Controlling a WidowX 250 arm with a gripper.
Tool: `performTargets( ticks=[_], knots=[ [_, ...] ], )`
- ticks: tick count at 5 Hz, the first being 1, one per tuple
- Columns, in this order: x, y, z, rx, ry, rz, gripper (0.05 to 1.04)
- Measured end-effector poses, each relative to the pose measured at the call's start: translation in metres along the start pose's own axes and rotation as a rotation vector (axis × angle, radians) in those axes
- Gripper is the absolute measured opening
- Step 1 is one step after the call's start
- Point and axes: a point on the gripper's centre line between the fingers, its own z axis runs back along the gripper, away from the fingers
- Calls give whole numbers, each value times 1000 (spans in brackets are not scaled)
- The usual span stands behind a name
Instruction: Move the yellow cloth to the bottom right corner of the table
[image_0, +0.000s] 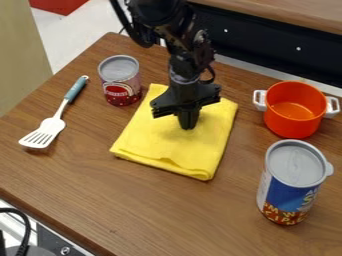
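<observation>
The yellow cloth (167, 142) lies folded and mostly flat on the wooden table, around the middle of the camera view, its front edge slightly rumpled. My gripper (188, 126) points down over the cloth's upper middle part, with its fingers together and their tips at or just above the fabric. Whether any cloth is pinched between the tips cannot be made out. The gripper and arm hide part of the cloth's far edge.
A red-labelled can (120, 82) stands left of the cloth, and a white spatula (50, 127) with a blue handle lies farther left. On the right are an orange pot (294, 115) with white handles and a large blue can (290, 187) nearer the front.
</observation>
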Motion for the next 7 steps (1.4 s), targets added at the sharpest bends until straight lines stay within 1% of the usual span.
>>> performTargets(
  ticks=[2,3,4,5,6,7],
  knots=[
    [34,-23,-11,10,-68,78,51],
    [49,-34,-14,5,-78,108,51],
    [58,-36,-14,-5,-114,133,51],
    [61,-37,-13,-14,-113,146,51],
    [60,-29,-14,9,-81,171,51],
    [60,-17,-5,46,-34,222,52]
  ],
)
